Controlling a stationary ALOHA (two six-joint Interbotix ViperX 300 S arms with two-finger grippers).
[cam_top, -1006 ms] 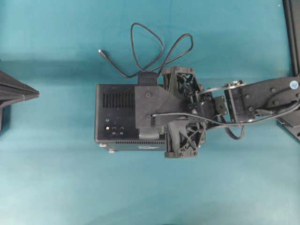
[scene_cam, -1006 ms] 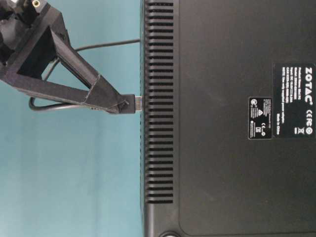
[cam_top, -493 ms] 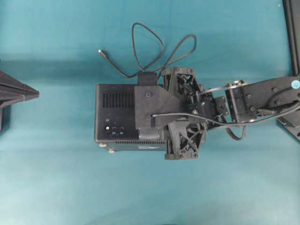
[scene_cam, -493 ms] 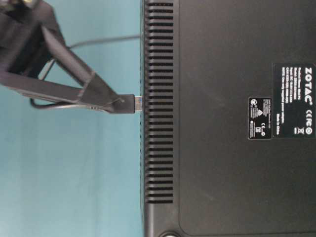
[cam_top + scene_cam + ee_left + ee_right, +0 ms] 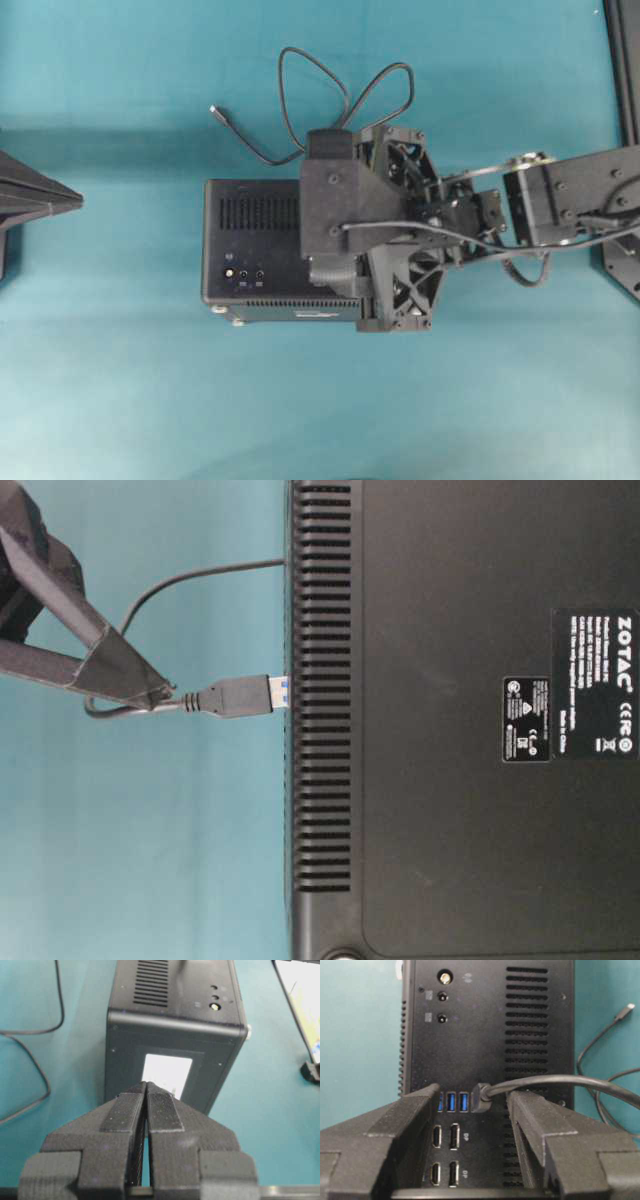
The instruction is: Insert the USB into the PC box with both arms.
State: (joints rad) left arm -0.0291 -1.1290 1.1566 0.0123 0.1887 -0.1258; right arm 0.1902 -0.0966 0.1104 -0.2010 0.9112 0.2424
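Note:
The black PC box [image 5: 250, 240] lies on the teal table, its port side under my right gripper [image 5: 335, 215]. In the right wrist view the USB's chunky black plug [image 5: 481, 1097] sits in the rightmost blue port of the PC box [image 5: 485, 1020]. My right gripper [image 5: 472, 1092] stands open around it, touching nothing. From table level the plug [image 5: 240, 695] stands against the box [image 5: 450, 730], one finger [image 5: 110, 670] drawn back from it. The cable [image 5: 320, 90] loops behind, ending in a slim connector [image 5: 215, 110]. My left gripper [image 5: 146, 1085] is shut and empty, facing the box [image 5: 175, 1035].
My left gripper [image 5: 60, 200] stays at the table's left edge, apart from the box. A black frame [image 5: 625, 60] runs along the right edge. A dark-rimmed white panel [image 5: 300, 1005] and a black foot [image 5: 312, 1070] lie to the right in the left wrist view.
My right gripper has opened and let go of the plug, then drawn back from it. The plug stays in the port. The left arm has not moved.

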